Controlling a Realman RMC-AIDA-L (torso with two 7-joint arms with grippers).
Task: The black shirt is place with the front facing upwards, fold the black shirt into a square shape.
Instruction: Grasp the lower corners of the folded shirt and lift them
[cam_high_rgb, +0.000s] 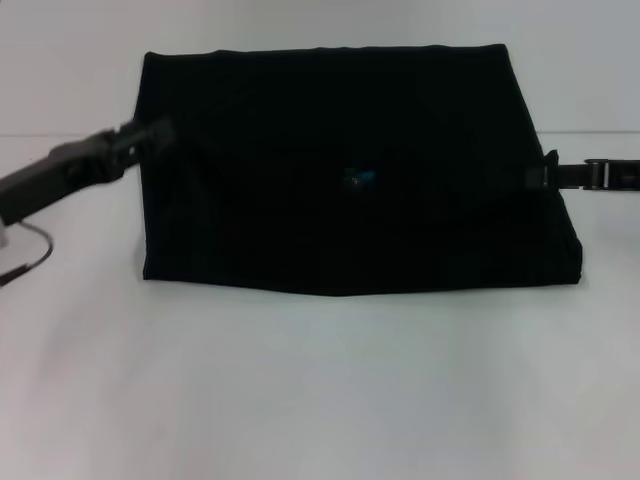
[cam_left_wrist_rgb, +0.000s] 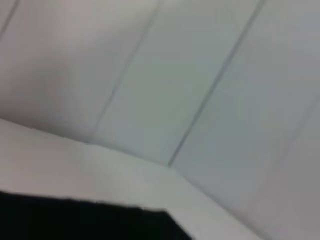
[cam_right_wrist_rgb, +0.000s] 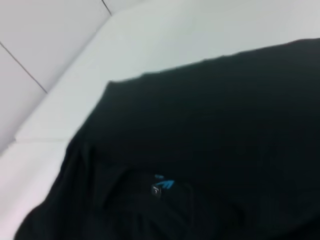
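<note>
Head view: one large plain black cloth shirt (cam_high_rgb: 340, 170) lies folded into a wide block on the white table (cam_high_rgb: 320, 390), small blue neck label (cam_high_rgb: 360, 178) near its middle. Left gripper (cam_high_rgb: 150, 135) sits at the shirt's upper left edge, well above the cloth; right gripper (cam_high_rgb: 545, 172) is at the right edge, above the cloth. Can't tell for either one whether the fingers are apart or clamped on fabric.

Left wrist view: one black shirt corner (cam_left_wrist_rgb: 90, 220) on the table, white panelled wall (cam_left_wrist_rgb: 200, 75) behind.

Right wrist view: the shirt (cam_right_wrist_rgb: 210, 150) fills most of the picture, one blue label (cam_right_wrist_rgb: 162, 184) showing.
</note>
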